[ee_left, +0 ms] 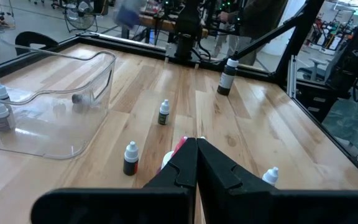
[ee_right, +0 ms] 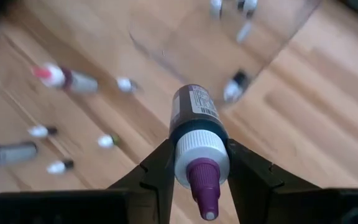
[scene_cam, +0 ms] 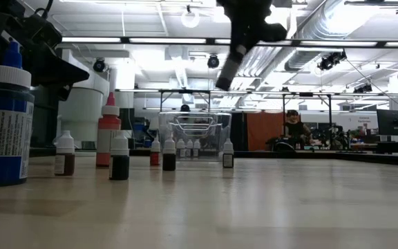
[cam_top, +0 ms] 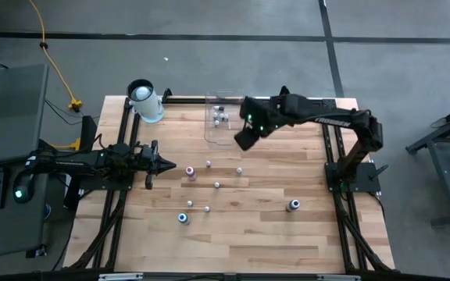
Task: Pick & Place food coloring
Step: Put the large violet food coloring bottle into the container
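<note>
Holding a small bottle point(ee_right: 194, 134) with a purple tip, our right gripper point(ee_right: 194, 168) hangs up in the air, in the upper middle of the high view. Its two fingers point(ee_right: 160, 168) squeeze the bottle's white cap from both sides. The bottle has a dark body and a label. It is just beside the near edge of the clear bin point(cam_top: 223, 115), which sits at the top middle of the wooden surface point(cam_top: 287, 242).

A few little bottles point(cam_top: 221, 117) already lie inside the bin. We see some of them in the left wrist view too, standing at the bin's far end.

Our left gripper point(cam_top: 166, 166) is at the left middle of the high view, well above the surface, and its fingers are pressed together with nothing between them. A red-topped bottle point(cam_top: 191, 172) stands just beside its tip.

More small bottles point(cam_top: 216, 185) are spread out across the middle of the surface. One with a blue part point(cam_top: 183, 218) is lower down, and another point(cam_top: 293, 205) stands off toward the right side.

A big white cylinder point(cam_top: 145, 101) lies in the upper left corner of the surface.
</note>
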`<move>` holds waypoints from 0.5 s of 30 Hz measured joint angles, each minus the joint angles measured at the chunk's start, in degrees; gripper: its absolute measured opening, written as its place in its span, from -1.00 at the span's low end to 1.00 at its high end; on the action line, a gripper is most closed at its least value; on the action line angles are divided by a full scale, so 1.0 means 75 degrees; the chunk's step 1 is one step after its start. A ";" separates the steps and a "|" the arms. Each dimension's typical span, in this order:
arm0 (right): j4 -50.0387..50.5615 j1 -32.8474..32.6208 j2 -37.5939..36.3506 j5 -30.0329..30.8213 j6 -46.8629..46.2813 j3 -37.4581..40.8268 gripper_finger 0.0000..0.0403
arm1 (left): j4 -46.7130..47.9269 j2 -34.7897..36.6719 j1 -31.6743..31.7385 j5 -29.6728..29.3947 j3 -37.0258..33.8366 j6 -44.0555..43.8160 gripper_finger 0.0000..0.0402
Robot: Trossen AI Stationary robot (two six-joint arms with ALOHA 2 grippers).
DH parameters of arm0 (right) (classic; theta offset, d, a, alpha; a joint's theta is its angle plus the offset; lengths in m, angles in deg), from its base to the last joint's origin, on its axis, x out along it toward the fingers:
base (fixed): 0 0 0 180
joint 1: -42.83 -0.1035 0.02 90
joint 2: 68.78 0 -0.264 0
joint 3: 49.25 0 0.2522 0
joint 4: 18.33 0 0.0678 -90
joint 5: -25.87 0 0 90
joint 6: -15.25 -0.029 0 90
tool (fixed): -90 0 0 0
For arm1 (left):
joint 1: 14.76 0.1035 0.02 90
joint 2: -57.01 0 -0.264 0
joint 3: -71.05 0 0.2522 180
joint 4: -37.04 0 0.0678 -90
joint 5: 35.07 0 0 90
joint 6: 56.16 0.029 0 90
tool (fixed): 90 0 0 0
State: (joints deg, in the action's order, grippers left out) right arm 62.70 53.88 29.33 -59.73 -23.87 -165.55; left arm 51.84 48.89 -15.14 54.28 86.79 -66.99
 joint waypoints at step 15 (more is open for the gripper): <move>0.1011 0.0523 0.1823 0.0407 0.0954 -0.3784 -0.44 | 0.0026 0.0000 0.0000 -0.0017 0.0003 0.0000 -1.00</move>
State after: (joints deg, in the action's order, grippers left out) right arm 70.29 57.80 43.00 -56.68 -16.72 -193.93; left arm 52.03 48.89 -15.14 54.15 86.81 -66.99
